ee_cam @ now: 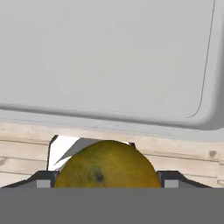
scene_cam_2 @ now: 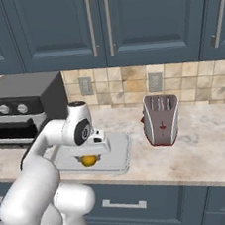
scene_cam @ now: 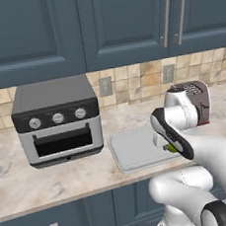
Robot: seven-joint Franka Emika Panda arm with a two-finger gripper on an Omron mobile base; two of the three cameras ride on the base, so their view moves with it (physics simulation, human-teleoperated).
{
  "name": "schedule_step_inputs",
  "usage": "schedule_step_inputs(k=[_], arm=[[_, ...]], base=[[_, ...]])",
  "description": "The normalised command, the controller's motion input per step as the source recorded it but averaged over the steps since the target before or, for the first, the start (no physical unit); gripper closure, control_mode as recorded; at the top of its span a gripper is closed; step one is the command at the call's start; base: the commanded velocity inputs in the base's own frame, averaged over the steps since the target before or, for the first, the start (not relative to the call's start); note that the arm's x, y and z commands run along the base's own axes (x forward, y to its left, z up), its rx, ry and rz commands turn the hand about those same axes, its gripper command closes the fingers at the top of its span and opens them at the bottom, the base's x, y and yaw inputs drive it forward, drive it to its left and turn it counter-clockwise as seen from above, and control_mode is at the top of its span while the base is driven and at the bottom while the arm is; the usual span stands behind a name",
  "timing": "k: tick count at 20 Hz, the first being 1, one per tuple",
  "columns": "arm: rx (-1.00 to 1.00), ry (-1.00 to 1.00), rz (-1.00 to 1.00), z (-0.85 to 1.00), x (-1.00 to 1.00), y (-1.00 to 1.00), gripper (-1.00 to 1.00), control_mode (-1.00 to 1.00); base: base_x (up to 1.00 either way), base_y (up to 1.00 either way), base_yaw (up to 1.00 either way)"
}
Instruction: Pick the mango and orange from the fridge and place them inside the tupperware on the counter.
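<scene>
Hand view: dark fingers point(ee_cam: 107, 183) clamp a round yellow-orange fruit point(ee_cam: 107, 165) above the shallow pale grey-white tupperware point(ee_cam: 109, 57). Right base view: fruit point(scene_cam_2: 89, 160) over tupperware point(scene_cam_2: 117, 156) on beige marbled worktop point(scene_cam_2: 199, 153), beside silver toaster oven point(scene_cam_2: 19, 108).

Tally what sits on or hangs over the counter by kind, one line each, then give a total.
Toaster oven: 1
Toaster: 1
Tupperware: 1
Yellow-orange fruit, held in the gripper over the tupperware: 1
Total: 4
</scene>
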Motion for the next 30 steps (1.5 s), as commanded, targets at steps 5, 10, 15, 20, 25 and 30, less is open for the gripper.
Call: schedule_step_inputs(k=[5, 10, 15, 20, 25, 30], arm=[[0.00, 0.02, 0.08, -0.26, 0.55, -0.07, 1.00, -1.00], [0.01, 0.00, 0.06, -0.34, 0.42, -0.22, 1.00, -1.00], [0.00, 0.00, 0.10, -0.42, 0.36, -0.19, 1.00, -1.00], [0.00, 0.00, 0.04, -0.52, 0.17, -0.02, 1.00, -1.00], [0.00, -0.07, 0.00, -0.39, 0.00, 0.00, -1.00, -1.00], [0.00, -0.23, -0.03, 0.00, -0.20, 0.01, -1.00, -1.00]], base=[[0.00, 0.00, 0.00], [0.00, 0.00, 0.00], [0.00, 0.00, 0.00], [0.00, 0.00, 0.00], [0.00, 0.00, 0.00], [0.00, 0.00, 0.00]])
